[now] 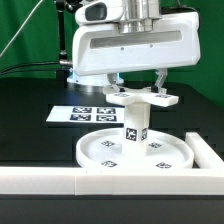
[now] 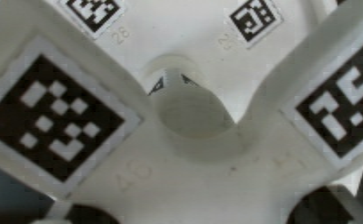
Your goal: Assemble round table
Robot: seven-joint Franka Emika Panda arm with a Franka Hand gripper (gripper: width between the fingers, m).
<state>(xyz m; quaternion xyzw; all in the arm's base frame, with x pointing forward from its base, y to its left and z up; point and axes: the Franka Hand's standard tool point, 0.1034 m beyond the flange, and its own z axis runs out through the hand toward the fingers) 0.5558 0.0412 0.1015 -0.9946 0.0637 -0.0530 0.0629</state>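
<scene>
Black surface [image 1: 30,140] is occupied by the marker board [image 1: 88,113] and round disc [image 1: 135,152]; foot piece [image 1: 139,97] is gripped by the claw [image 1: 140,84] above the leg [image 1: 134,127].

my fingertips [image 1: 141,92]: hidden behind the foot piece [image 1: 141,98] | foot piece arms: cut off by wrist view edges | leg [image 1: 133,132]: top covered by foot piece
</scene>
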